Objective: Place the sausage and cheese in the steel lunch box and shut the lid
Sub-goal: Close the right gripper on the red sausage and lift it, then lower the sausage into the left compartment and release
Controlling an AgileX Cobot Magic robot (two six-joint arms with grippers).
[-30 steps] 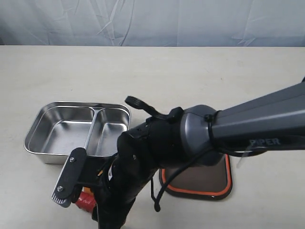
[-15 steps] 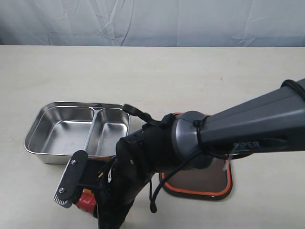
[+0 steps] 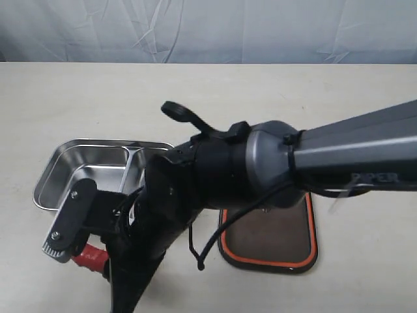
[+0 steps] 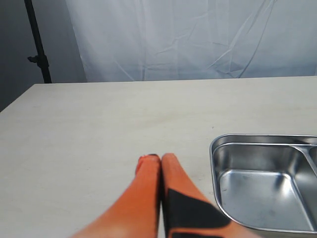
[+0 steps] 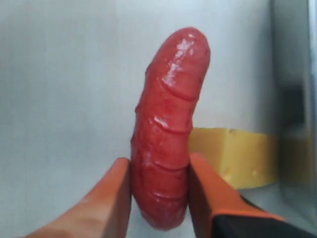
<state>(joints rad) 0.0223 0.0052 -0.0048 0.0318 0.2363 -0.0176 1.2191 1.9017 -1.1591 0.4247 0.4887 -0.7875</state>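
Inside right pincer (image 5: pixel 159 163): sausage (image 5: pixel 171 99) clamped | cheese (image 5: pixel 233 153) near | left pincer (image 4: pixel 157 158) together

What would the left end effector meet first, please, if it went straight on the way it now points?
Nothing close: the shut left end effector points across bare table, the lunch box off to its side. The white curtain behind the table looks first in line, though depth is unclear.

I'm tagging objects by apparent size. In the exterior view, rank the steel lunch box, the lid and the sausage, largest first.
Largest, tied: the steel lunch box and the lid. Both are partly hidden by the right arm, so I can't rank them.
Smallest by far: the sausage, only partly showing.
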